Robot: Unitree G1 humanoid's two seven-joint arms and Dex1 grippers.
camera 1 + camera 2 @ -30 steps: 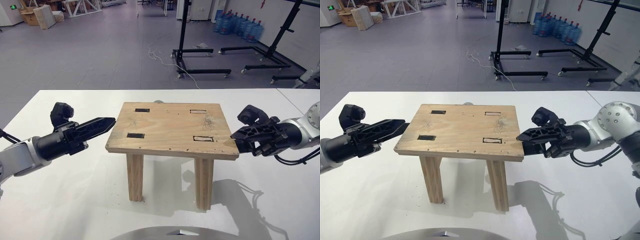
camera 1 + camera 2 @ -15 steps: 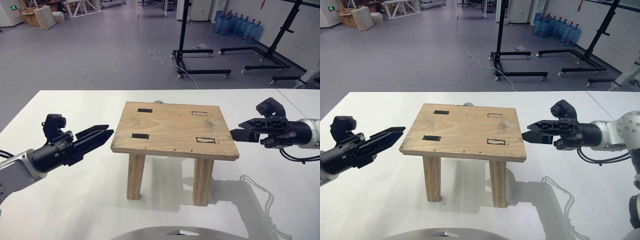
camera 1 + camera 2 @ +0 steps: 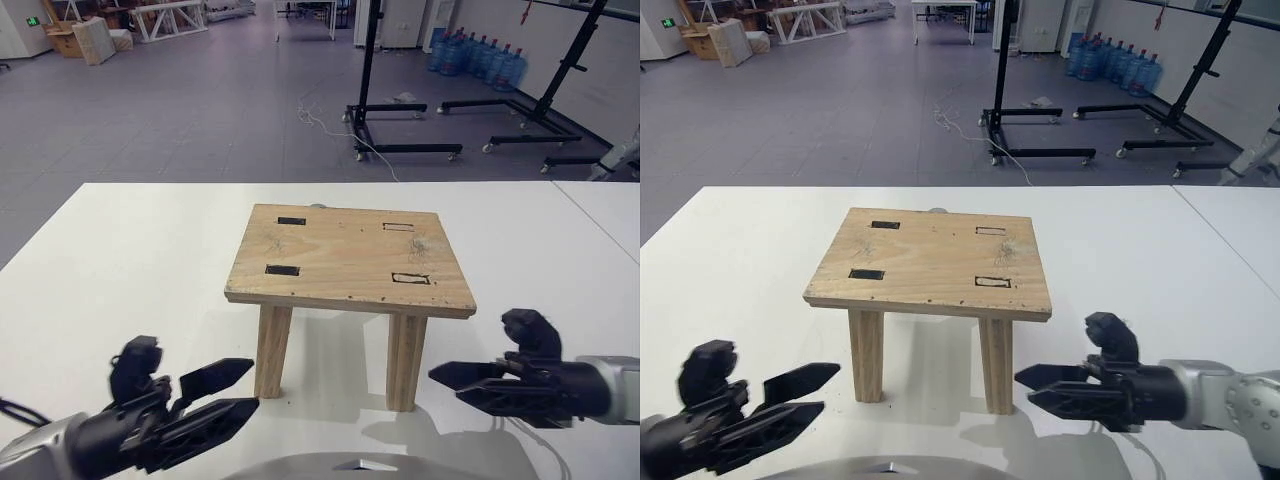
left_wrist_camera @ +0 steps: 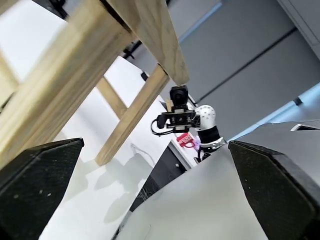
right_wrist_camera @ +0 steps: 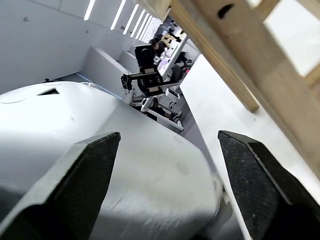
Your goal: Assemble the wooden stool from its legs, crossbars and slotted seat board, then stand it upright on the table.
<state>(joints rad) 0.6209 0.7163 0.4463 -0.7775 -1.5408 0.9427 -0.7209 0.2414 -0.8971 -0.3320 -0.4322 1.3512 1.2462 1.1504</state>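
Your stool (image 3: 350, 262) stands upright on the white table (image 3: 120, 250), its slotted seat board (image 3: 345, 250) level on top and the legs down on the surface. The two near legs show plainly below the board: the front left leg (image 3: 270, 350) and the front right leg (image 3: 405, 360). Four slots (image 3: 292, 220) mark the board's top. The pair on the stool's left side looks dark and the pair on its right looks pale.

Your left gripper (image 3: 245, 385) hangs low over the table, on the near side of the stool and off its left front corner. It is lower than the seat board and close to the front left leg without touching it. Its fingers (image 4: 35, 185) stand spread wide with nothing between them. From the left wrist camera you look up past them at the stool's legs and a crossbar (image 4: 112, 97) under the board.

Your right gripper (image 3: 445, 380) sits on the near side too, just off the front right leg and apart from it, tips pointing in toward the stool. Its fingers (image 5: 85, 190) are likewise parted and hold nothing, with the underside of the stool above them.

Neither claw is in contact with the stool, which stands between them.
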